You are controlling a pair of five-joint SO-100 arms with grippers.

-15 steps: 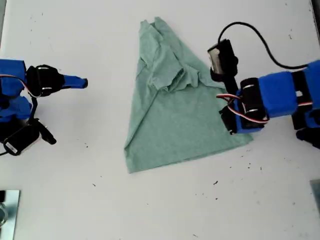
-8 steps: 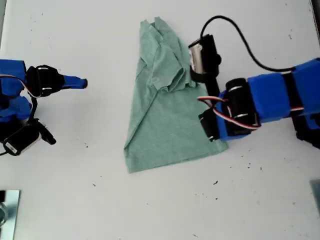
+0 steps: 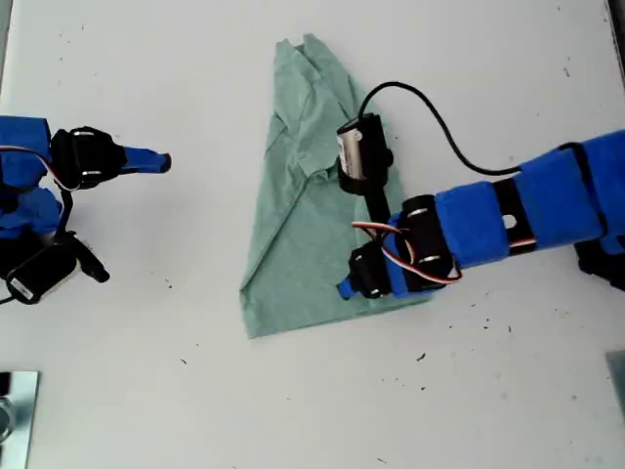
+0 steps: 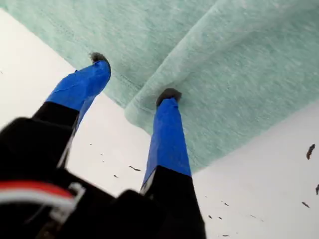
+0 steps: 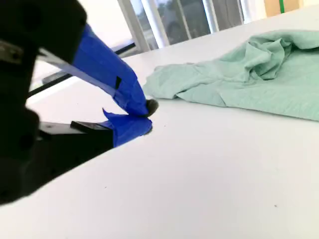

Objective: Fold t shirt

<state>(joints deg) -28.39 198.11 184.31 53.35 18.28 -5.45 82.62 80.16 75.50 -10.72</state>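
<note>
The pale green t shirt (image 3: 303, 225) lies on the white table (image 3: 195, 59), narrow at the far end and wide at the near hem. Its side toward the exterior view's right is doubled over onto itself. My first gripper (image 3: 344, 288) reaches in from the exterior view's right, low over the near hem. In the first wrist view my first gripper (image 4: 134, 77) has its blue fingertips (image 4: 168, 97) astride the rounded folded corner of the t shirt (image 4: 239, 64), part open. My second gripper (image 3: 164, 162) rests at the exterior view's left, apart from the cloth. Up close, my second gripper (image 5: 148, 117) is shut and empty, with the t shirt (image 5: 259, 79) beyond it.
A black cable (image 3: 439, 127) loops from the first arm's camera (image 3: 357, 151) above the shirt. A metal piece (image 3: 15, 410) sits at the exterior view's lower left corner. Small dark specks (image 3: 422, 358) dot the table near the hem.
My first gripper has travelled toward the exterior view's left, carrying the shirt's edge with it so that side now lies folded over. The second arm has not moved.
</note>
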